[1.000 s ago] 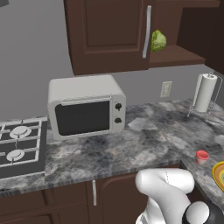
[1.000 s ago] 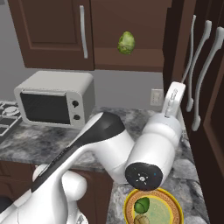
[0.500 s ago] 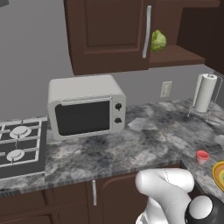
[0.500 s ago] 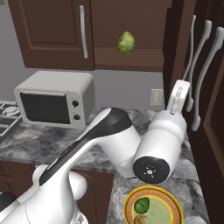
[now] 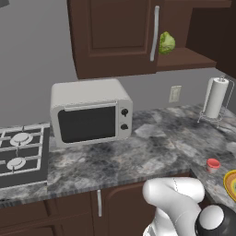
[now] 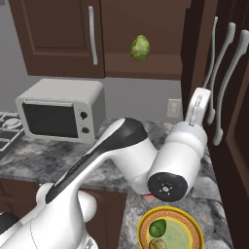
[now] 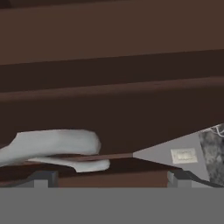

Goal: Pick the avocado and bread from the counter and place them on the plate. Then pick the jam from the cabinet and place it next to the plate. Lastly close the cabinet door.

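Arm raised and stretched toward the cabinet door (image 6: 194, 53), pincer (image 7: 107, 177) with fingers wide apart close against its dark panel beside the silver handle (image 7: 52, 146). Avocado (image 6: 157, 227) and bread (image 6: 156, 243) lie on the plate (image 6: 192, 228); jam (image 5: 213, 164) stands on the tabletop (image 5: 115, 156) near it.

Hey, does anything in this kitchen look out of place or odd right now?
Yes. A pale green leafy ball sits on the open shelf of the cabinet, an odd spot for produce. The cabinet door is open beside it. The avocado and bread lie neatly on the plate, and the jam stands upright nearby.
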Controlling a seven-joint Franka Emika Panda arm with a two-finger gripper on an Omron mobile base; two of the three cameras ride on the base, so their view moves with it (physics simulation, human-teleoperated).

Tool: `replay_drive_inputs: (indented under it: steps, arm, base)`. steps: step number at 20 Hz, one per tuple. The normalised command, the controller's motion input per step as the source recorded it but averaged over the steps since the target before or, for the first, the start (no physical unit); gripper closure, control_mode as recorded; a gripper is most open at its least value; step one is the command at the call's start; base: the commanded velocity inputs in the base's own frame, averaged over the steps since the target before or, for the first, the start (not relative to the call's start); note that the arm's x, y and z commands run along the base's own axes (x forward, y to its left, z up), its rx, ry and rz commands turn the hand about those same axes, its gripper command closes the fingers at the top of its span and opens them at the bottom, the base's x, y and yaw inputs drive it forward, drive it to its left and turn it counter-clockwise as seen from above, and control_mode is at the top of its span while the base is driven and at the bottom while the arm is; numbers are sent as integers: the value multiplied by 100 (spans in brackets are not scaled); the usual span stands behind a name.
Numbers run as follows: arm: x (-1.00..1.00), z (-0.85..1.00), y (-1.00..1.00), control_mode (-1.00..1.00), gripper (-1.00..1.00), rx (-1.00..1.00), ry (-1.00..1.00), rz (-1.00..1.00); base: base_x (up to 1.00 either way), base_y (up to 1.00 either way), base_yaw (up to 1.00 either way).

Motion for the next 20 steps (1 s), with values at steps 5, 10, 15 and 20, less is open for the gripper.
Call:
replay_drive_inputs:
  steps: [5, 10, 15, 20]
  arm:
    - [43, -10, -2, -100, -100, 0, 2, 2]
    - [42, -11, -12, -100, -100, 0, 1, 6]
    - [35, -13, -3, -100, -100, 0, 1, 7]
    - [38, -19, 18, -100, -100, 0, 0, 14]
  base:
    - [0, 0, 0]
    - [0, 0, 0]
    - [0, 0, 0]
    - [0, 0, 0]
